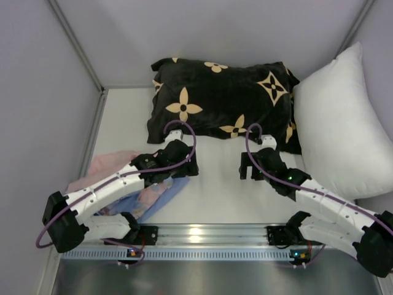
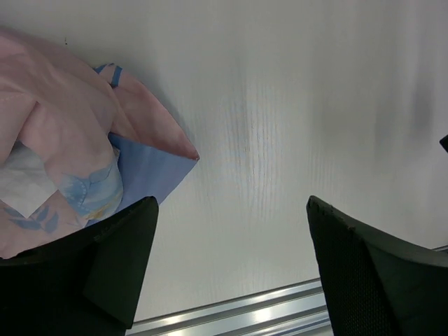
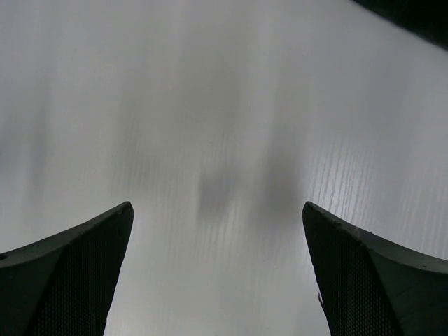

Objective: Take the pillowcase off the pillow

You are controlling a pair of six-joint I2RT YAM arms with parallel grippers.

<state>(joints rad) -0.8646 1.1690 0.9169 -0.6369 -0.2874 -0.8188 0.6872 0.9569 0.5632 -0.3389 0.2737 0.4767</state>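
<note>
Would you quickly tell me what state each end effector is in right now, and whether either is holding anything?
Left end effector: open, holding nothing, over the table.
Right end effector: open, holding nothing, short of the pillowcase.

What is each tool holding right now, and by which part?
Nothing is held. The left tool and the right tool both stand open above the table, short of the pillowcase.
</note>
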